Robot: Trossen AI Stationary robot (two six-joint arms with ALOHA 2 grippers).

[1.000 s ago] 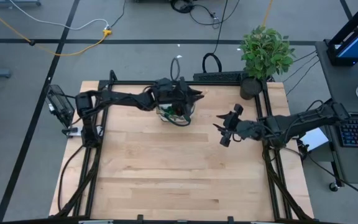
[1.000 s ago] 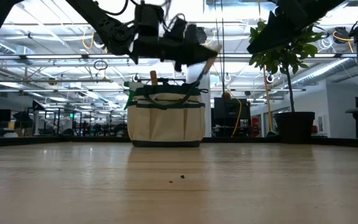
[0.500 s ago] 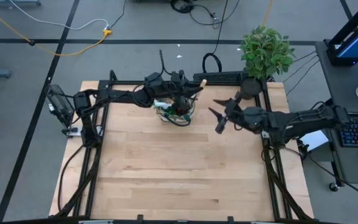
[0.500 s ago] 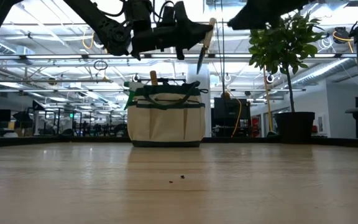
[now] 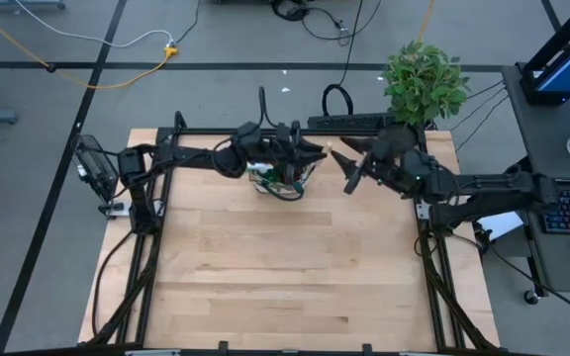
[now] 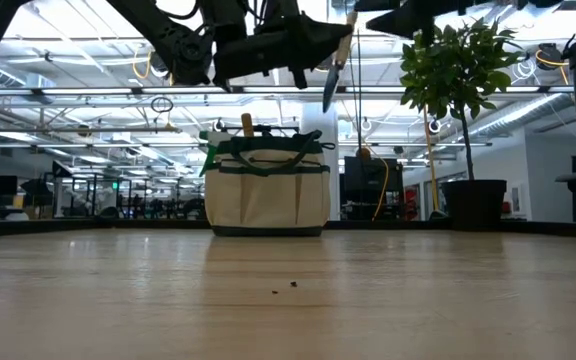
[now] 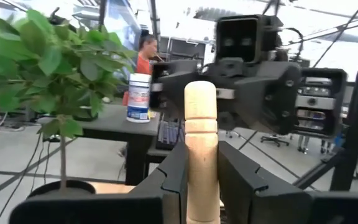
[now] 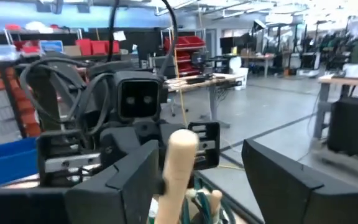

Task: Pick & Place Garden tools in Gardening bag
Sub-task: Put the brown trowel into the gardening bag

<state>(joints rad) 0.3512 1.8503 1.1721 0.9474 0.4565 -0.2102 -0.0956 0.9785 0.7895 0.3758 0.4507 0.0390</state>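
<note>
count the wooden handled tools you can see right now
2, maybe more hidden. One pale wooden-handled tool is clamped in the left gripper above the beige fabric bag, with the open right gripper just short of its handle end. Another wooden handle pokes up from the bag.

Gardening bag (image 5: 281, 180) at the table's (image 5: 265, 287) back edge; potted plant (image 5: 422, 84) at its right-back corner.

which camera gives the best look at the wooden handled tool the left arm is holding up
The low view: it shows the whole wooden-handled tool, handle and hanging metal blade, above the gardening bag. The left wrist view shows only the handle in the left pincer; the right wrist view just its end in front of the open right pincer; the high view, a sliver.
</note>
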